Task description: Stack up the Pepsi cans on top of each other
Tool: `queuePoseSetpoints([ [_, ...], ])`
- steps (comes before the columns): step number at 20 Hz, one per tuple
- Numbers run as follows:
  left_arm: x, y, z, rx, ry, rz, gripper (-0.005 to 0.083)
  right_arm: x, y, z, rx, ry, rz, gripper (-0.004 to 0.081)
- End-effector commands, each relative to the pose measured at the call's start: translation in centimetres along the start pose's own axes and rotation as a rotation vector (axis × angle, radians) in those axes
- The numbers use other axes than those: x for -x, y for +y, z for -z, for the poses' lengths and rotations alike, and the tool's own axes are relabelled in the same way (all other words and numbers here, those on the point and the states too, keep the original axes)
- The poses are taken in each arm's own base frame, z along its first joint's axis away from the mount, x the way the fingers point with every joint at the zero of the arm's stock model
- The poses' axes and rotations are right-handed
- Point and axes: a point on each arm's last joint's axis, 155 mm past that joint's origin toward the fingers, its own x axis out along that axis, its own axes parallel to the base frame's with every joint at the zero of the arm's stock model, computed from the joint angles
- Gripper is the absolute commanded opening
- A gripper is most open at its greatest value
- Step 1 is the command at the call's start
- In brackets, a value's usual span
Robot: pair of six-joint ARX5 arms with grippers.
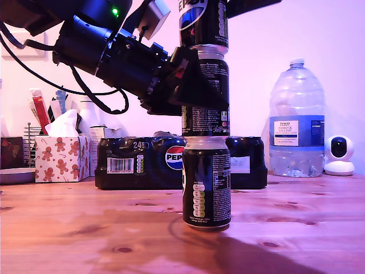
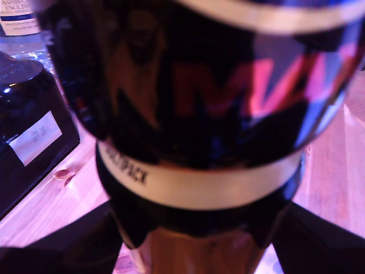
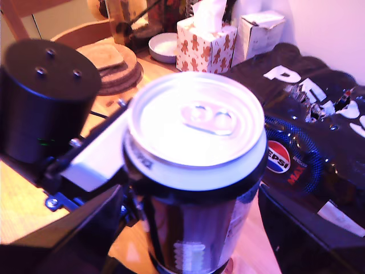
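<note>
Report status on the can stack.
My first gripper shut on middle black Pepsi can. My second gripper shut on top black Pepsi can. Bottom black Pepsi can upright on wooden table. Nothing blocking.

The wooden table [image 1: 68, 234] carries the bottom Pepsi can [image 1: 206, 182] near its front edge; along the back stand a Pepsi 24-pack [image 1: 137, 162], tissue box [image 1: 61, 157], water bottle [image 1: 296, 123] and small camera [image 1: 340, 155].
</note>
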Motion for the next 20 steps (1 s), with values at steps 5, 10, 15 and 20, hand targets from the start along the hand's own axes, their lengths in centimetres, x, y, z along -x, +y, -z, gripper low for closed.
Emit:
queuePoseSetpoints([
  [5,-0.4,0.2,2.0,0.019,0.052,-0.017,0.0656,1.1,0.3,-1.0,0.008,-0.023,-0.001,0.0689],
  [10,-0.4,0.2,2.2,0.024,0.062,-0.014,0.0665,1.7,0.4,-1.2,0.009,-0.031,0.001,0.0689],
  [15,-0.3,0.0,2.5,0.029,0.071,-0.009,0.0665,1.8,0.4,-0.8,0.007,-0.017,0.003,0.0688],
  [20,0.0,-0.2,2.4,0.032,0.080,-0.007,0.0665,1.8,0.4,-0.7,0.007,-0.013,0.003,0.0688],
])
